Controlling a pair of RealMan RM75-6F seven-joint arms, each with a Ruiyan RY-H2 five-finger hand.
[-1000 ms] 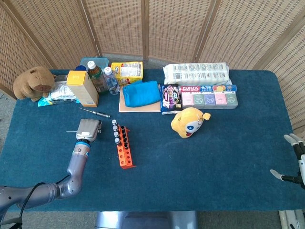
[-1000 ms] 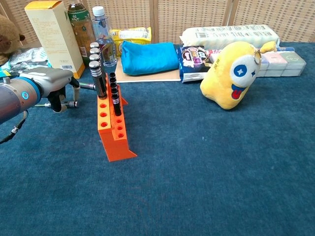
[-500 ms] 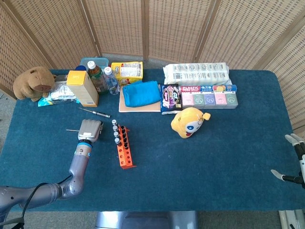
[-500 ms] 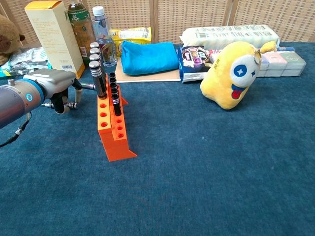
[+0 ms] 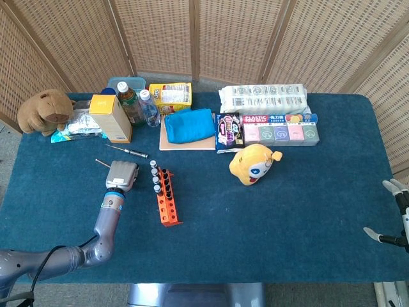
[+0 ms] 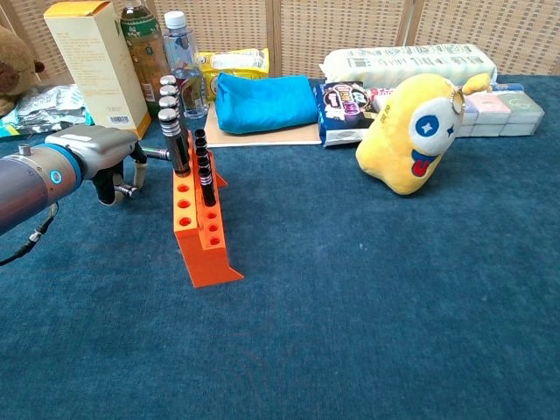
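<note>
The left hand (image 6: 103, 156) hovers just beside the orange plastic rack (image 6: 200, 229) of silver-capped screwdrivers (image 6: 173, 131); whether its fingers hold anything is unclear. A bump could tip the rack. The right hand (image 5: 395, 217), far from the rack, is spread open.

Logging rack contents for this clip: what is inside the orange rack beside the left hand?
The orange rack holds silver-capped screwdrivers along its left row and black screwdrivers at the far end of its right row. The near holes show empty. The rack hides the screwdrivers' lower parts.
</note>
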